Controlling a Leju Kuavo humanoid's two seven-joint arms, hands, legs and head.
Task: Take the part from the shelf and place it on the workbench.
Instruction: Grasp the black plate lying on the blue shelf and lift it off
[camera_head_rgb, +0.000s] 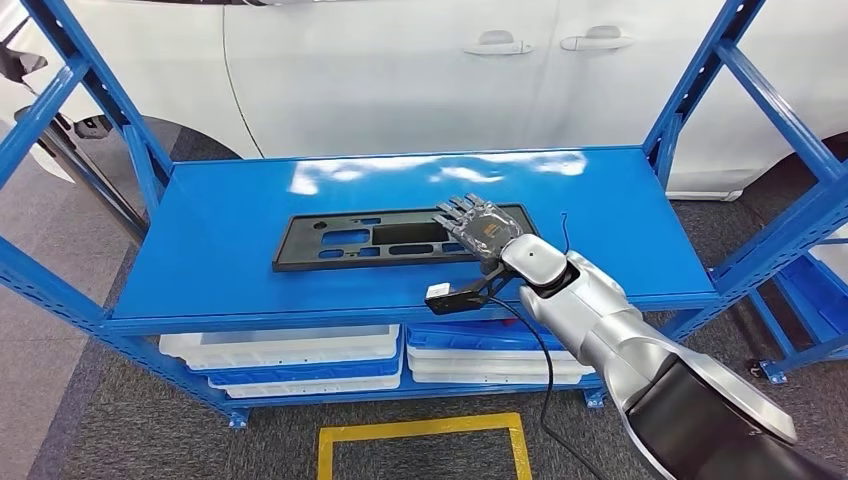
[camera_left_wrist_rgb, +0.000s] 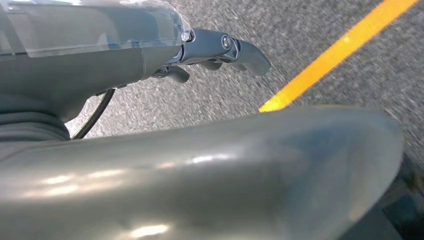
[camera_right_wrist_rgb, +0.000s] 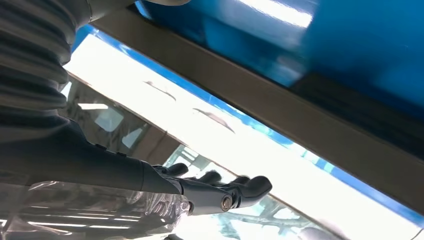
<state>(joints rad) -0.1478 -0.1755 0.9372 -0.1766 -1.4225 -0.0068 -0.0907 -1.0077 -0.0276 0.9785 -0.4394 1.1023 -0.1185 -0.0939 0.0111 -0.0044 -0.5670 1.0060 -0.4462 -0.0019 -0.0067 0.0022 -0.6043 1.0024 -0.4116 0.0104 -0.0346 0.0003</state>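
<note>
The part (camera_head_rgb: 400, 239), a flat black plastic panel with slotted cut-outs, lies on the glossy blue shelf (camera_head_rgb: 240, 200); the right hand (camera_head_rgb: 478, 222) rests flat over its right end, fingers extended, grasping nothing; behind the shelf stands a white car (camera_head_rgb: 380, 70); below it, stacked white trays (camera_head_rgb: 290, 352); the left hand (camera_left_wrist_rgb: 220, 47) hangs over grey carpet (camera_left_wrist_rgb: 210, 100) beside a yellow line (camera_left_wrist_rgb: 340, 50), its fingers extended, holding nothing.
</note>
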